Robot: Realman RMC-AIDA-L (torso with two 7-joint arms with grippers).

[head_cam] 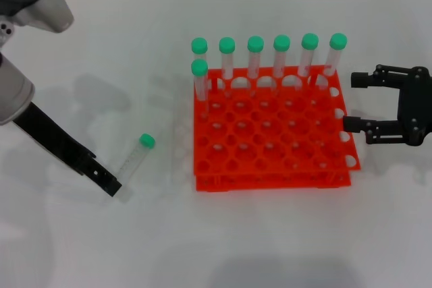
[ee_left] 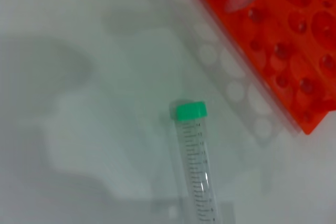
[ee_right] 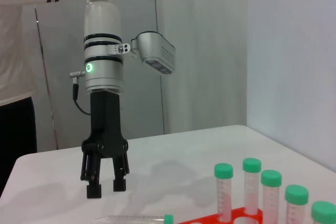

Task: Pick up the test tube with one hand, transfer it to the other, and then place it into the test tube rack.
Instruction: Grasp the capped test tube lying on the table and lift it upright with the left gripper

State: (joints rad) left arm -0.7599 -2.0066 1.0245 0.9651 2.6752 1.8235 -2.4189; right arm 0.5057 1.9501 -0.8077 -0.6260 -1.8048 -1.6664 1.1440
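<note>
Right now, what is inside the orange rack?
Seven green-capped tubes stand upright in the test tube rack: six along the far row and one in front of its far-left tube. Other holes look empty. The test tube lies outside, near the left tool.

Left gripper [ee_right: 105, 188] low, fingers apart — right gripper [head_cam: 356, 102] open, sideways.

white table [head_cam: 270, 241] | test tube rack [head_cam: 273, 133] sits flat right of centre, holds seven green-capped tubes [head_cam: 255, 55] | loose test tube [head_cam: 135, 158] lies on side left of rack, apart from it
</note>
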